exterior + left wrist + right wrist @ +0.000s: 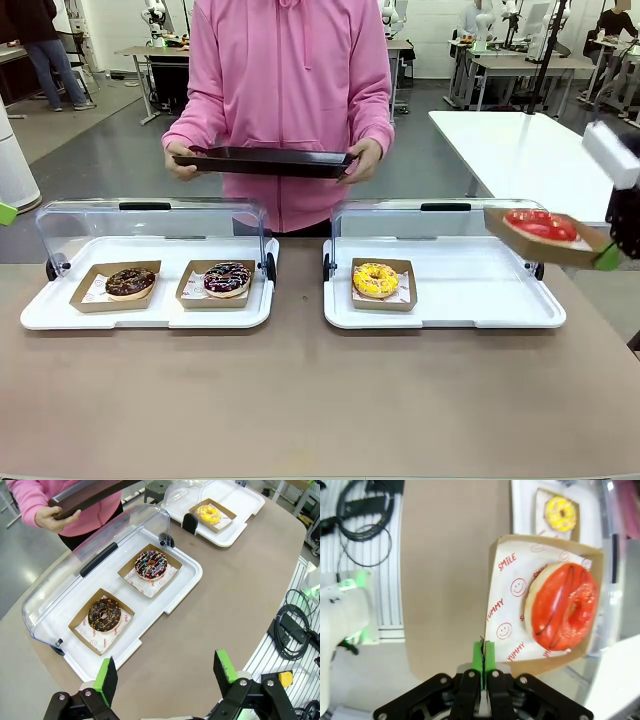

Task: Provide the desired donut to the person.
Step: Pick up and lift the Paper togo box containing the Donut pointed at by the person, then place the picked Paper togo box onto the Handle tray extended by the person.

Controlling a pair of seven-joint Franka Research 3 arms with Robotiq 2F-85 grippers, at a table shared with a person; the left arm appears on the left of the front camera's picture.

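A red-glazed donut [541, 225] lies in a brown cardboard tray [545, 244] that hangs in the air at the far right, above the right white tray's outer end. My right gripper [608, 257] is shut on that cardboard tray's edge; the right wrist view shows the green pads [479, 661] pinching the rim, with the donut [565, 605] beyond them. The person [290, 90] in pink stands at the far side, both hands holding a flat black tray [265, 161]. My left gripper [167, 677] hovers open over the table's left end, holding nothing.
Two white trays with raised clear lids sit on the brown table. The left one [40, 310] holds a chocolate donut [130, 282] and a sprinkled chocolate donut [227, 278]; the right one [480, 310] holds a yellow donut [376, 280]. Cables [295, 630] lie beside the table.
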